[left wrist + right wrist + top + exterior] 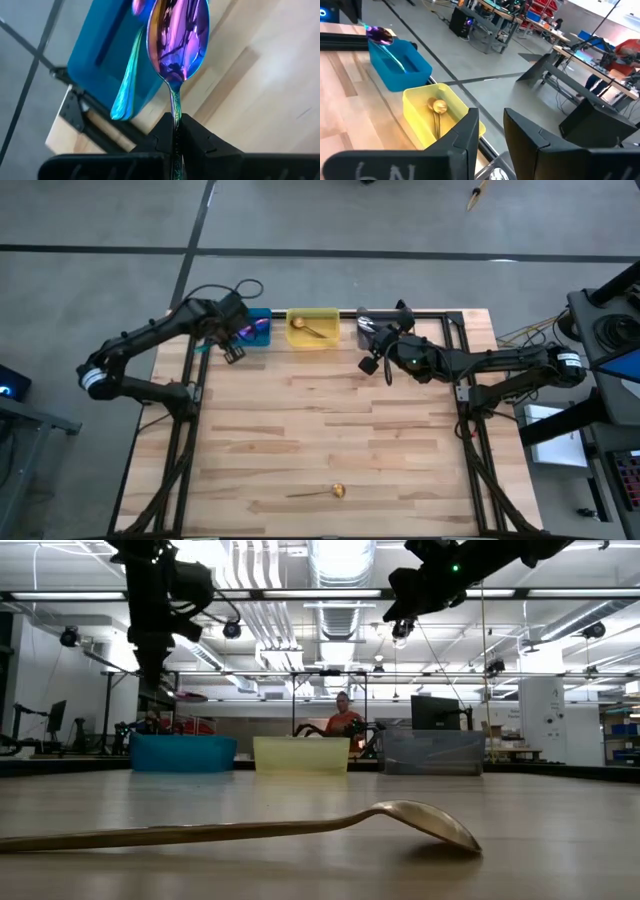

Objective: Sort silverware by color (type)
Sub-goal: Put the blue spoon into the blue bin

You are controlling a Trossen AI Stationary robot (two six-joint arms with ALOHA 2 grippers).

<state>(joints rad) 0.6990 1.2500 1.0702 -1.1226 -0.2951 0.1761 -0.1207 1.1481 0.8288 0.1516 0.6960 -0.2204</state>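
Note:
My left gripper [176, 131] is shut on an iridescent purple-blue spoon [177, 40] at the blue bin [260, 330] on the table's far left. A second spoon with a teal handle [127, 85] lies in that bin. The yellow bin [312, 330] holds two gold spoons [438, 107]. Another gold spoon [330, 492] lies flat on the table near its front edge, bowl toward the right. My right gripper [492, 137] hangs open with nothing between its fingers, at the gray bin [433, 752]. My left gripper pinches the purple spoon's thin handle [175, 112] between its two fingers. The fingers slant steeply down and lie crosswise to the handle. The spoon sticks out sideways from the fingers, bowl foremost, lifted clear above the blue bin's edge.
The three bins stand in a row along the table's far edge: blue, yellow, gray. The wooden tabletop [330, 420] between the bins and the lone gold spoon is bare. A person [343, 718] sits in the room beyond the table.

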